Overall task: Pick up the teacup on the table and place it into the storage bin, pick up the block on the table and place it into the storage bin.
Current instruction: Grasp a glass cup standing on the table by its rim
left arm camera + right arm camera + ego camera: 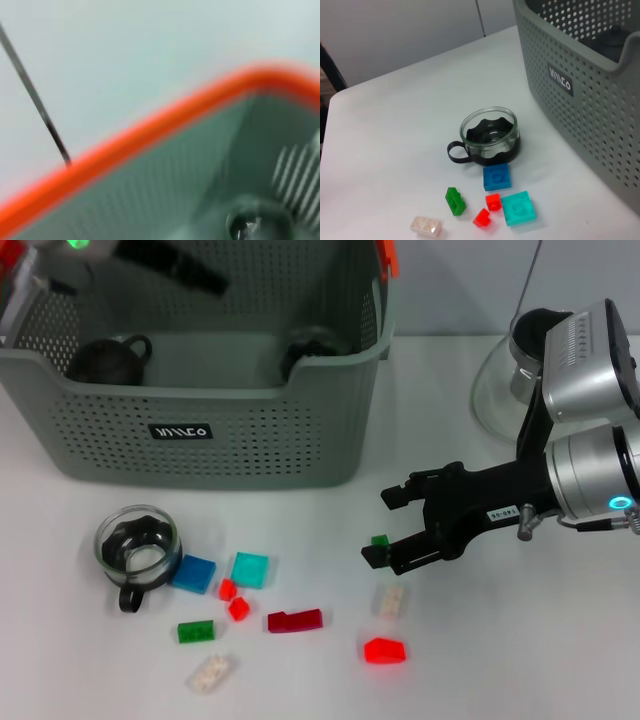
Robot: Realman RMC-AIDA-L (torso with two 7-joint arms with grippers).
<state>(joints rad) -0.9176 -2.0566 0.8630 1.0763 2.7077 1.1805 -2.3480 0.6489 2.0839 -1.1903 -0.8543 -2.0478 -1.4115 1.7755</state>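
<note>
- The right gripper (385, 528) hovers over the table with its jaws spread, a small green block (380, 540) at one fingertip (whether it touches it is unclear).
- The glass teacup (138, 549) sits below the storage bin (200, 445).
- Best practice: centre the fingers on the block before closing.
- The left gripper (60, 255) hangs over the bin's far corner, grip unreadable.

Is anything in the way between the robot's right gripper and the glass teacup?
Yes. Several blocks lie between the right gripper and the teacup: a teal block, a blue block right beside the cup, and small red ones.
</note>
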